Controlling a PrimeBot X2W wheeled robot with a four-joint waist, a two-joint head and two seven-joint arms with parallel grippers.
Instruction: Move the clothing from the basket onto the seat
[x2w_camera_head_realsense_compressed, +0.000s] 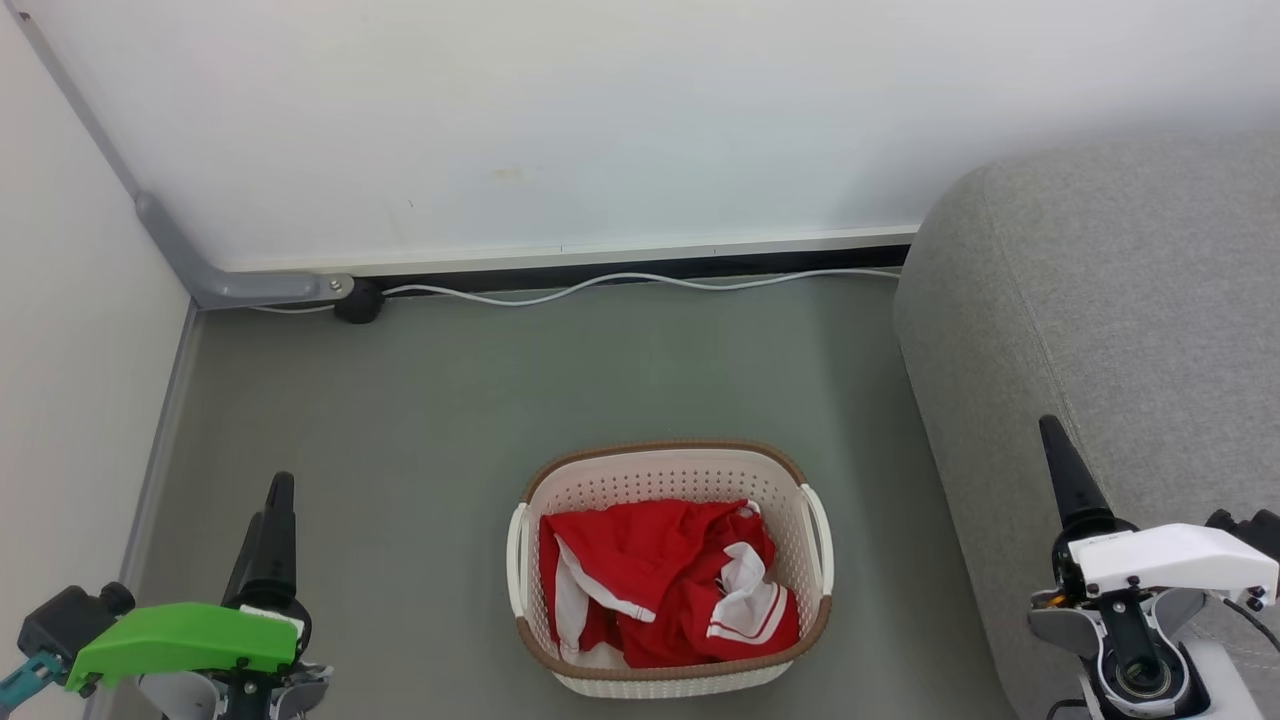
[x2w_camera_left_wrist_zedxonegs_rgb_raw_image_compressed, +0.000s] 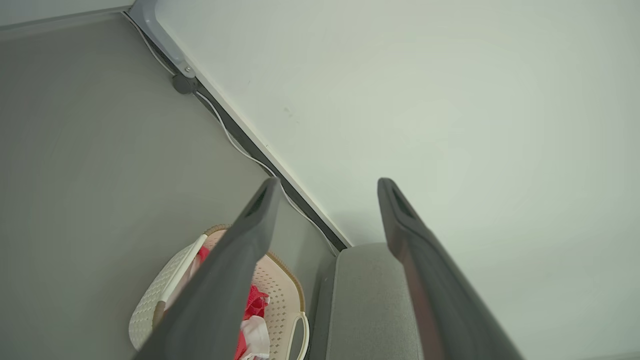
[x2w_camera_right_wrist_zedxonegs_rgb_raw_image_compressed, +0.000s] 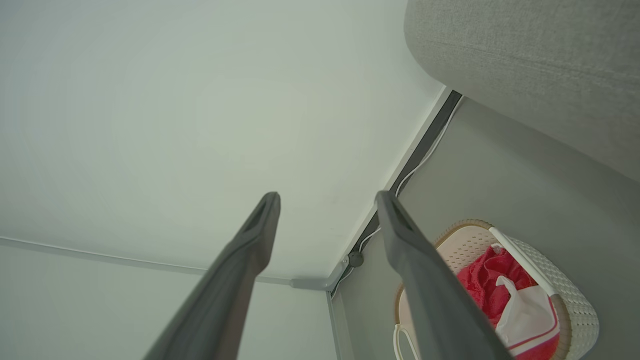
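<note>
- While both arms hang low at the near edge, I see the clothing (x2w_camera_head_realsense_compressed: 665, 585) lying crumpled inside the basket (x2w_camera_head_realsense_compressed: 665, 450).
- It is bright red soft fabric with white panels showing in the folds, and thin red-and-white stripe trim along the edges.
- That basket stands on the grey floor (x2w_camera_head_realsense_compressed: 450, 400), left of the seat (x2w_camera_head_realsense_compressed: 1100, 300) and apart from it.
- My left gripper (x2w_camera_left_wrist_zedxonegs_rgb_raw_image_compressed: 327, 185) stands spread wide with nothing between its fingers.
- My right gripper (x2w_camera_right_wrist_zedxonegs_rgb_raw_image_compressed: 327, 197) is likewise wide apart and holds nothing.

Green-shelled left claw (x2w_camera_head_realsense_compressed: 279, 505), white-shelled right claw (x2w_camera_head_realsense_compressed: 1058, 448)
</note>
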